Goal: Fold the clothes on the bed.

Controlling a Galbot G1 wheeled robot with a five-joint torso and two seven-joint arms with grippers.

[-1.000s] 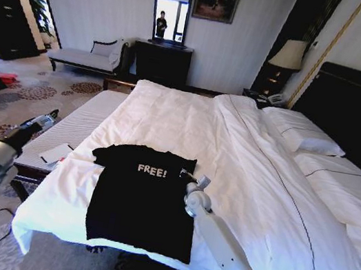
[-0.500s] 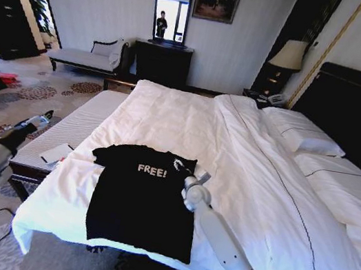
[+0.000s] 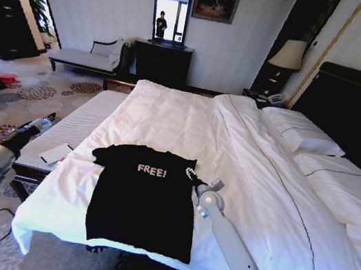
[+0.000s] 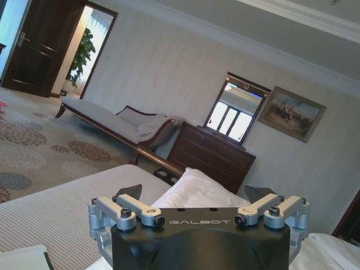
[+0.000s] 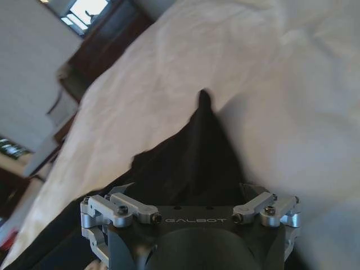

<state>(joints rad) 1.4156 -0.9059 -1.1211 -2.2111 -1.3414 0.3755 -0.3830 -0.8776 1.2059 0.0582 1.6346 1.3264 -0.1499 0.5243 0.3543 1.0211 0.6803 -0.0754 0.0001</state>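
- Rightward since the earlier frame, the right gripper [image 3: 191,174] now sits at the black T-shirt's [image 3: 143,198] sleeve edge, jaws spread.
- T-shirt lies flat, lower centre, on the bed [image 3: 190,119].
- Left gripper [image 3: 49,117] hovers far left, jaws spread.

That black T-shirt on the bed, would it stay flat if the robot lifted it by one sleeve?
Probably not. The black T-shirt lies limp and flat on the white duvet, so it would likely droop and fold. It looks light, and might drag across the bedding.

The bed [image 3: 170,116] carries a flat black T-shirt [image 3: 141,198] and white pillows [image 3: 305,139].
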